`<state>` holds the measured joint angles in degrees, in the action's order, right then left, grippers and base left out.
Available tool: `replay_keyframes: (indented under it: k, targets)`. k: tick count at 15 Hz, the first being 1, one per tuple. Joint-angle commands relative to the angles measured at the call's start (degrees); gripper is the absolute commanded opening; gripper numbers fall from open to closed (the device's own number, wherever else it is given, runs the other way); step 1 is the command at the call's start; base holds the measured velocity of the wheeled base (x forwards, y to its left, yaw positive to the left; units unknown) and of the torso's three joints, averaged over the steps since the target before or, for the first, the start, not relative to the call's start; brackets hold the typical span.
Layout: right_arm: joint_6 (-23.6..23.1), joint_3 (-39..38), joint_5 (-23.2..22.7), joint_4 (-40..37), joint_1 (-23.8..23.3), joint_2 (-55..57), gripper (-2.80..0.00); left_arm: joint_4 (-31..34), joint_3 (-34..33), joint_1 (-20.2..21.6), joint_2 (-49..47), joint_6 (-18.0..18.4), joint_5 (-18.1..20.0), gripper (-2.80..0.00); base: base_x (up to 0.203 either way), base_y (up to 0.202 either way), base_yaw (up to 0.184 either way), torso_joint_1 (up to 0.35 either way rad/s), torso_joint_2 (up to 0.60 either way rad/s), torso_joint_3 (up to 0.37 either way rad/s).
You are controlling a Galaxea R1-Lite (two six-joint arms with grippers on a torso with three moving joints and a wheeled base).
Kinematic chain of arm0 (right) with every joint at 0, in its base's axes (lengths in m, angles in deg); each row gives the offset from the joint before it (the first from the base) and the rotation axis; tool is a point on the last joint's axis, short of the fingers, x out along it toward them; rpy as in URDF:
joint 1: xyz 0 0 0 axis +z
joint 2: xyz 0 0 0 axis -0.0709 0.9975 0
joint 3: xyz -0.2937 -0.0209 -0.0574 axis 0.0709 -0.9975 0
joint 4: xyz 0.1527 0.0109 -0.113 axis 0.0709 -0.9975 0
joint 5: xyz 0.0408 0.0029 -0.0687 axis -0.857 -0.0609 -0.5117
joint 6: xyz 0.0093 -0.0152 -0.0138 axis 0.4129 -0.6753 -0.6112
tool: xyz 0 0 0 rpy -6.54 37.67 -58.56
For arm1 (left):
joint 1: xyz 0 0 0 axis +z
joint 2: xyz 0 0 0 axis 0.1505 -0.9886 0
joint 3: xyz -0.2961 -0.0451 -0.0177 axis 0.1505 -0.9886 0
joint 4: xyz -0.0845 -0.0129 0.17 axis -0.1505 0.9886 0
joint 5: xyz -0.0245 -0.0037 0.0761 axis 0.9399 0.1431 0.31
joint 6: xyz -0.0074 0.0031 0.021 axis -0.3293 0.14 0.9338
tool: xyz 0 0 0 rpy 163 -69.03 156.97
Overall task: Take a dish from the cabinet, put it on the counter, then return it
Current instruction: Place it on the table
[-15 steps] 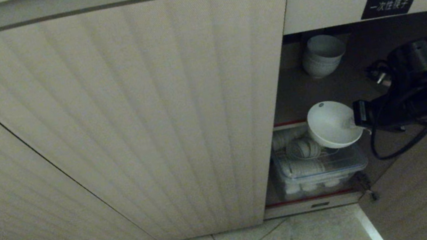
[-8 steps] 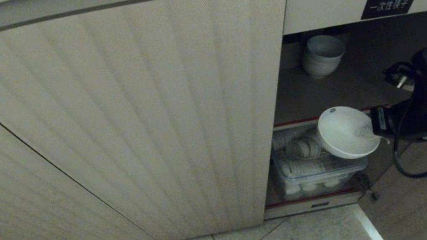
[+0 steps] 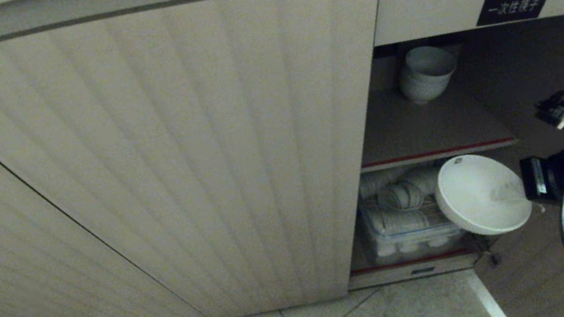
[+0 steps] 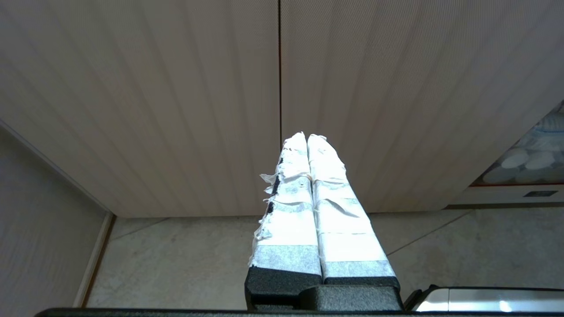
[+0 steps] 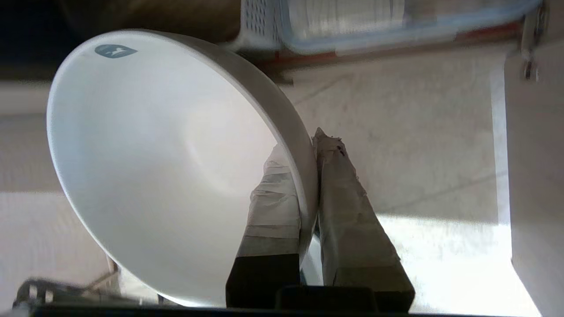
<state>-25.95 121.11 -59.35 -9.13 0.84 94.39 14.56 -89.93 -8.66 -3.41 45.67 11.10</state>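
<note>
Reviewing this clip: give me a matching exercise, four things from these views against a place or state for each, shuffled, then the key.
Things:
1. dish
2. stacked bowls
3. left gripper
4. clear plastic bin

Places or states:
A. on the lower level of the cabinet, filled with white crockery
B. pinched by its rim in the right gripper, outside the cabinet opening
C. shut, holding nothing, facing a closed fluted door
D. on the upper shelf, at the back

Pairs: 1-B, 2-D, 3-C, 4-A

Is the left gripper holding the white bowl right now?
No, the left gripper is shut on nothing in front of the cabinet door; the right gripper pinches the white bowl by its rim.
</note>
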Motion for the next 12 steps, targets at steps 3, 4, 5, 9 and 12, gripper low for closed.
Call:
replay_keyframes:
  k: [3,4,5,9,12]
  targets:
    - [0.1,-6.0,-0.2,-1.8,0.0,-7.5,-2.8,0.0,0.0,0.0,0.0,0.0,0.0,-2.8,0.0,0.0,0.0,0.0,0.0,0.0]
    - [0.0,-7.5,-0.1,-1.9,0.0,-8.9,-2.8,0.0,0.0,0.0,0.0,0.0,0.0,-2.8,0.0,0.0,0.0,0.0,0.0,0.0]
    - [-0.1,-8.4,0.0,-1.9,0.0,-9.7,-2.8,0.0,0.0,0.0,0.0,0.0,0.0,-2.8,0.0,0.0,0.0,0.0,0.0,0.0]
    - [0.0,-9.4,0.0,-2.6,0.2,-12.0,-2.8,0.0,0.0,0.0,0.0,0.0,0.0,-2.8,0.0,0.0,0.0,0.0,0.0,0.0]
    - [-0.2,-10.5,-0.2,-4.1,0.4,-14.3,-2.8,0.0,0.0,0.0,0.0,0.0,0.0,-2.8,0.0,0.0,0.0,0.0,0.0,0.0]
